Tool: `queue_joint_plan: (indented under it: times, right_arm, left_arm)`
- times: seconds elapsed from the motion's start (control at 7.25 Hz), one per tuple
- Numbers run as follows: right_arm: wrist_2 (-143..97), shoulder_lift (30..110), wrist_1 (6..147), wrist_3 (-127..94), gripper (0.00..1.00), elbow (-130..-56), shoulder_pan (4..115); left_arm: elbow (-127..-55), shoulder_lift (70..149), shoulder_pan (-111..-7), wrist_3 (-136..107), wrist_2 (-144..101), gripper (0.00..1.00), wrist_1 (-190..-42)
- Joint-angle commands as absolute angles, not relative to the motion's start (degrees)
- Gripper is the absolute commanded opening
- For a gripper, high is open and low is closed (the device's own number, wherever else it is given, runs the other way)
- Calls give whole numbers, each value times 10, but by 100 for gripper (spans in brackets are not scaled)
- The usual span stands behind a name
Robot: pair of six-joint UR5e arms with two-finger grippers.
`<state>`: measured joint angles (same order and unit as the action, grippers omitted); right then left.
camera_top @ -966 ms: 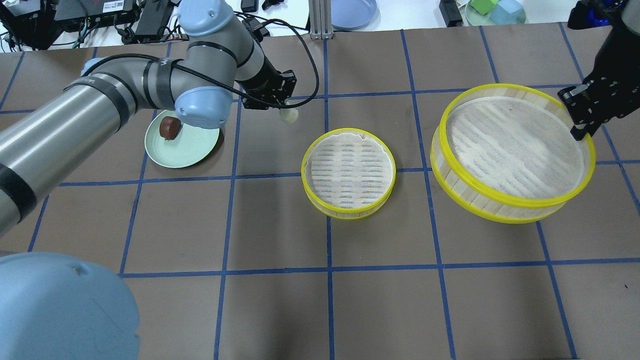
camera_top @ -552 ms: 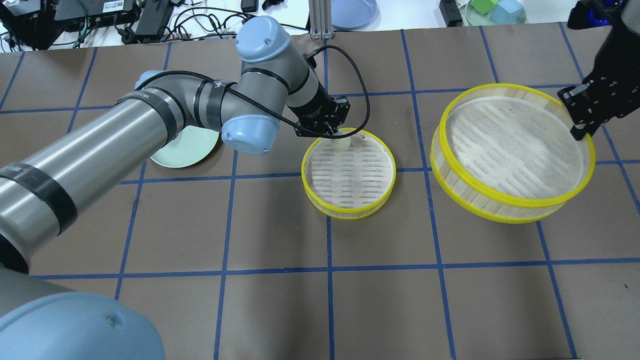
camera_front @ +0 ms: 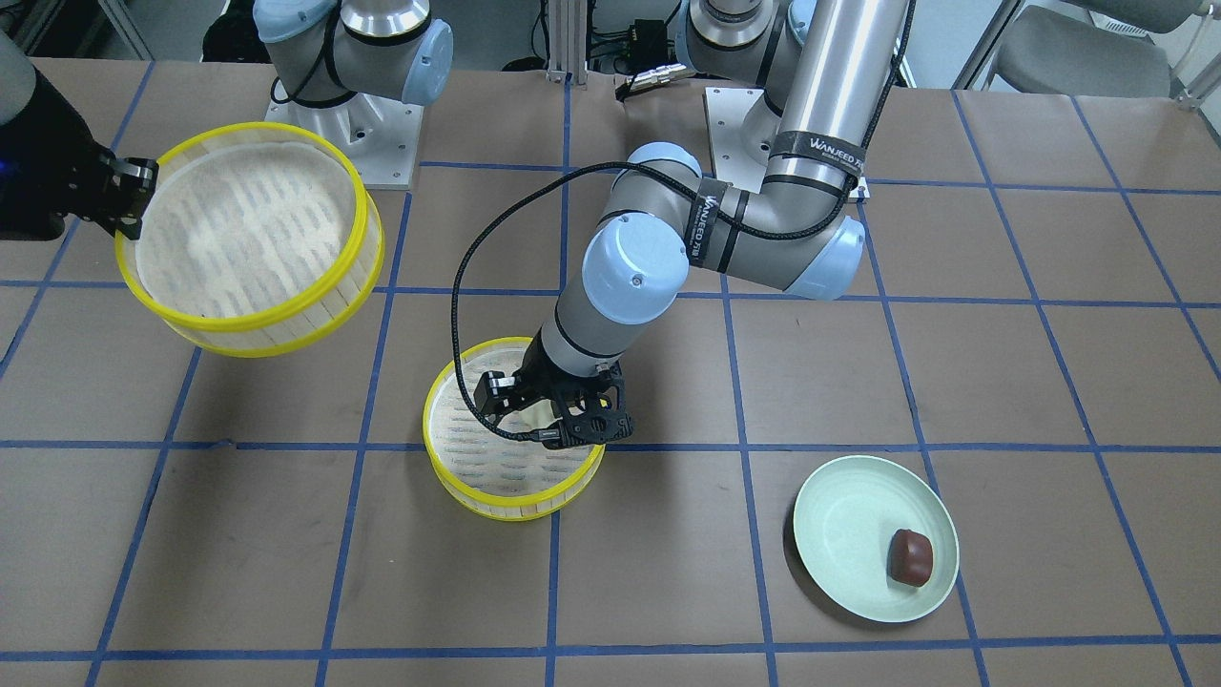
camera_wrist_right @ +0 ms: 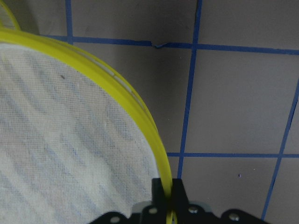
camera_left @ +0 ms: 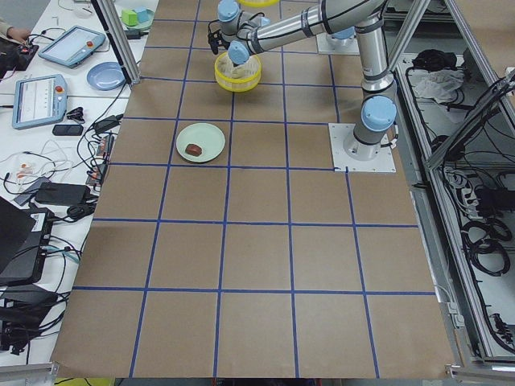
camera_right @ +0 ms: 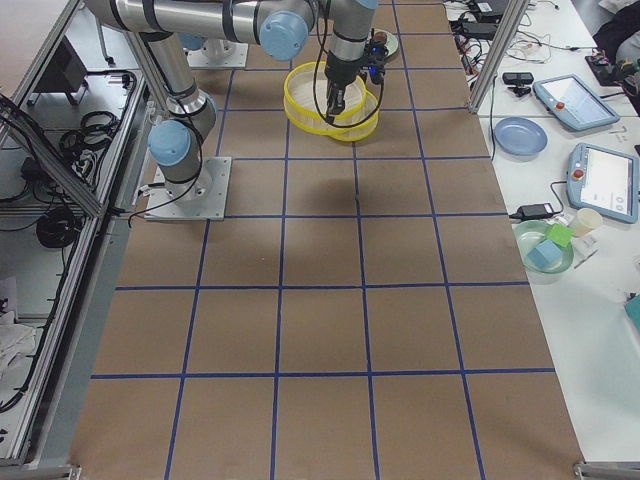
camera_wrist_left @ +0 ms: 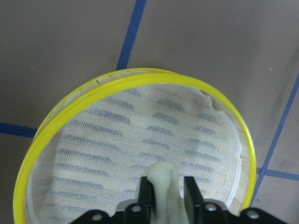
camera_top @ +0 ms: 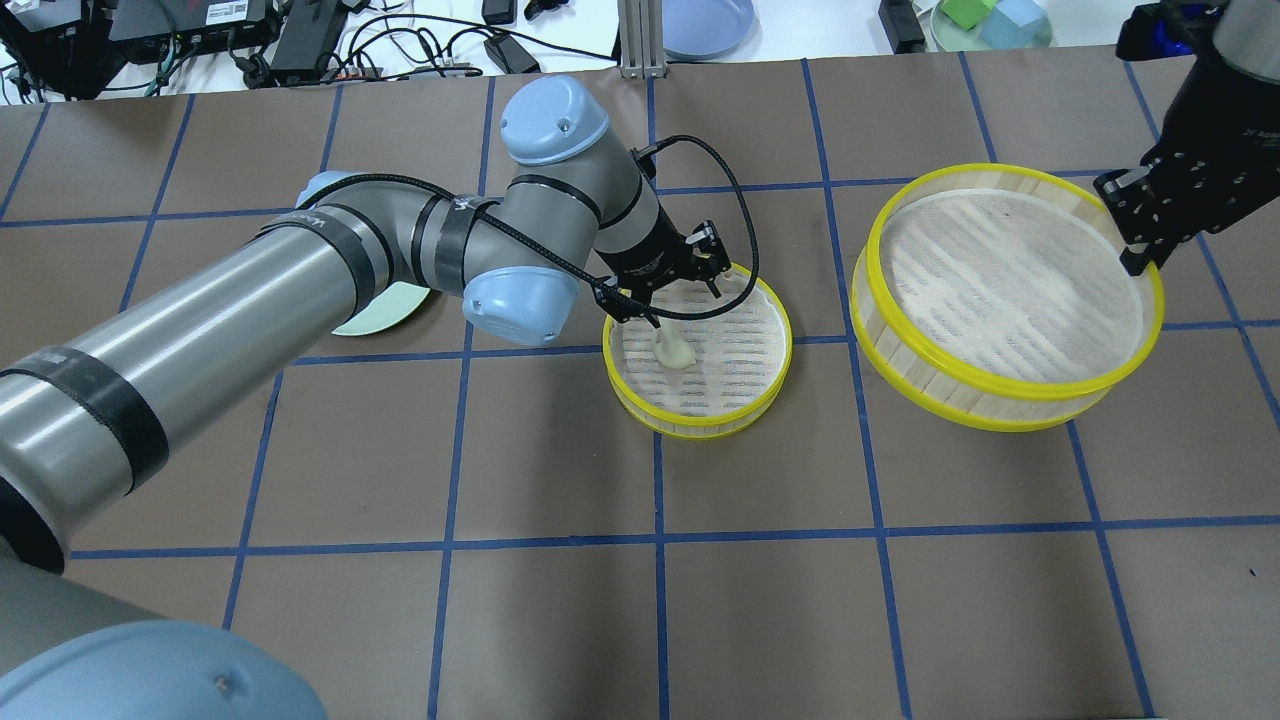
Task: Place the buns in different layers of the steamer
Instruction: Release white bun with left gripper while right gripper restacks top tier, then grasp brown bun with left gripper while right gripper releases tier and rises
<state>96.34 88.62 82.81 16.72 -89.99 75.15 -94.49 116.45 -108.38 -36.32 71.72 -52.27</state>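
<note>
Overhead exterior: left gripper releases the white bun just over the mesh of the table tray. Open clear of it, then rise straight. Right gripper pinches the rim of the raised tray; brown bun lies on the plate.

The tabletop steamer layer and the raised steamer layer have bright yellow rims, pale slatted walls and white mesh. One is a cream-white bun; the reddish-brown bun contrasts with its pale green plate. Blue lines grid the brown table.
</note>
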Motion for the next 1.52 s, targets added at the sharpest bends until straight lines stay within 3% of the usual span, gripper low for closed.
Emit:
queue_joint_plan:
  times: [0.0, 0.28, 0.69, 1.38]
  right_arm:
    - [962, 847, 870, 114, 0, -900, 795]
    - [959, 784, 931, 49, 0, -930, 868]
    - [944, 752, 1040, -125, 0, -964, 995]
    - [950, 722, 1106, -120, 0, -976, 1005]
  left_arm:
    - [-933, 1150, -1069, -314, 736, 100, -529]
    - [-928, 1140, -972, -146, 793, 100, -533]
    - [-928, 1141, -850, 71, 847, 100, -531]
    - [-928, 1200, -747, 327, 875, 100, -472]
